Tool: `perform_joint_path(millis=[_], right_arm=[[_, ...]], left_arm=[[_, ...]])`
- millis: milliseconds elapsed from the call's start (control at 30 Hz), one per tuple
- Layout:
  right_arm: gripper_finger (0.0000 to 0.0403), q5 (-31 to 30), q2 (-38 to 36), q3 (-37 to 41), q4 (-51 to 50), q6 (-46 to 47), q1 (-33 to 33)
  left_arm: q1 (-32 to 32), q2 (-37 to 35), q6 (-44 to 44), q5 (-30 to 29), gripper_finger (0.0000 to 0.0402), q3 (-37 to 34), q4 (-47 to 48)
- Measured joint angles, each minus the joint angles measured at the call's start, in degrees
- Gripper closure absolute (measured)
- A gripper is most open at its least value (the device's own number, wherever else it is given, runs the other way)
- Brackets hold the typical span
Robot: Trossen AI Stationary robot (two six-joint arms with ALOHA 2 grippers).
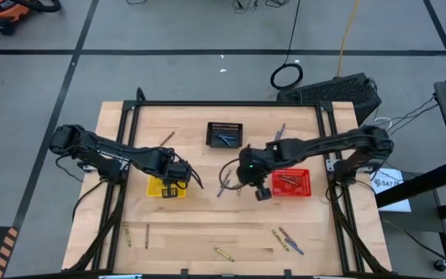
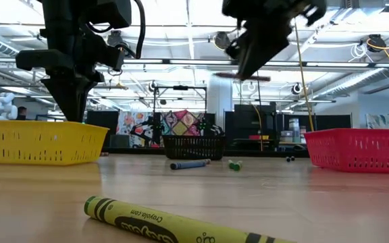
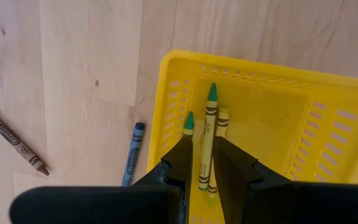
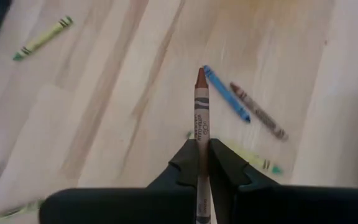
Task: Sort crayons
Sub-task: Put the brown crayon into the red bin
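My left gripper (image 1: 178, 184) hangs over the yellow basket (image 3: 328, 124), fingers pointing down, partly open and empty. Three crayons (image 3: 189, 123) lie on the basket's floor. At the table's middle, left of the red basket (image 1: 291, 182), my right gripper (image 4: 202, 155) is raised and shut on a brown-red crayon (image 4: 201, 106). On the table under it lie a blue crayon (image 4: 227, 93), a brown crayon (image 4: 260, 111) and a yellow-green crayon (image 4: 42, 37). My left gripper holds nothing between its two fingers. A yellow-green crayon lies below the fingers, flat in the basket. My right gripper pinches the brown-red crayon's rear half (image 4: 202, 163) between its two fingers, slanting down from the table's right. The crayon lies along the fingers, with its pointed tip (image 4: 200, 74) sticking out ahead. It is lifted clear of the table.
A black basket (image 1: 224, 134) with blue crayons stands at the far middle. Loose crayons lie near the front edge (image 1: 223, 253), (image 1: 289, 240), (image 1: 126, 232) and one at far left (image 1: 166, 138). A blue crayon (image 3: 132, 152) and a brown one (image 3: 14, 142) lie beside the yellow basket.
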State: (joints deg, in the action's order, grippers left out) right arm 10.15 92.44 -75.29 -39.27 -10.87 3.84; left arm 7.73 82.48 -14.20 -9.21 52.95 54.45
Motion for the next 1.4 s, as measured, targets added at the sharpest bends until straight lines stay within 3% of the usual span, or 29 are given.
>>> perform_joint_path(millis=[300,800,1067,1400], right_arm=[[0.0401,-7.4,-7.1,2.6,-14.8,8.5,0.0],[0.0401,-10.2,-27.4,28.4,-4.6,27.9,0.4],[0.04,-10.1,-29.0,33.9,-4.9,31.2,0.4],[0.0376,-10.1,-29.0,34.4,-5.7,33.2,0.4]], left_arm=[[0.1,0.0,0.0,0.0,0.0344,0.0,-0.1],[0.1,0.0,0.1,0.0,0.0344,0.0,-2.4],[0.1,0.0,0.0,0.5,0.0344,0.0,-5.3],[0.1,0.0,-0.1,0.6,0.0344,0.0,-6.2]])
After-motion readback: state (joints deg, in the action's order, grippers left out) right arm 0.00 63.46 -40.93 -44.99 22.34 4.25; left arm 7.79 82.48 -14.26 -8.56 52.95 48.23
